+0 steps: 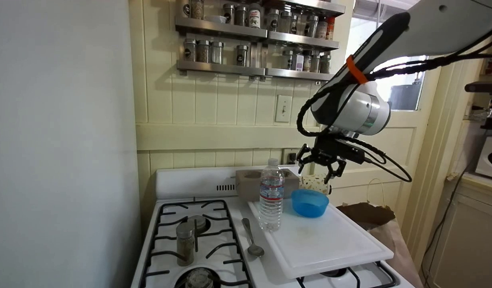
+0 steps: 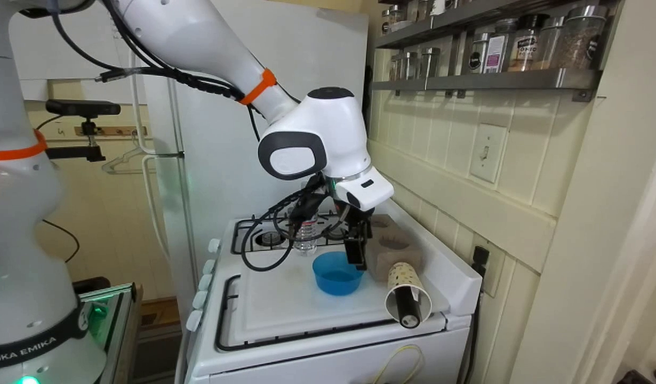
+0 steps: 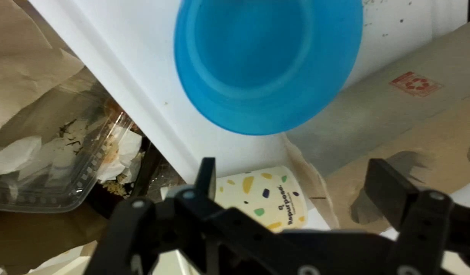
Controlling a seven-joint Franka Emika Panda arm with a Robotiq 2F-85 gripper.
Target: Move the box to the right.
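Observation:
The box (image 1: 248, 187) is dull tan-grey and shallow, with rounded recesses in its top. It stands at the back of the stove against the backguard, partly hidden by the bottle in an exterior view. It also shows in an exterior view (image 2: 394, 248) and at the right of the wrist view (image 3: 357, 122), with a small red recycling mark. My gripper (image 1: 313, 176) is open and empty, above the box's end and a patterned paper cup (image 2: 405, 277) lying on its side. In the wrist view the fingers (image 3: 292, 175) are wide apart, with the cup and box end below between them.
A blue bowl (image 1: 310, 203) and a water bottle (image 1: 271, 200) stand on the white board (image 1: 330, 244). A spoon (image 1: 252, 240) lies left of the board. A jar (image 1: 185, 244) stands on the burners. An open paper bag (image 1: 390, 228) stands beside the stove.

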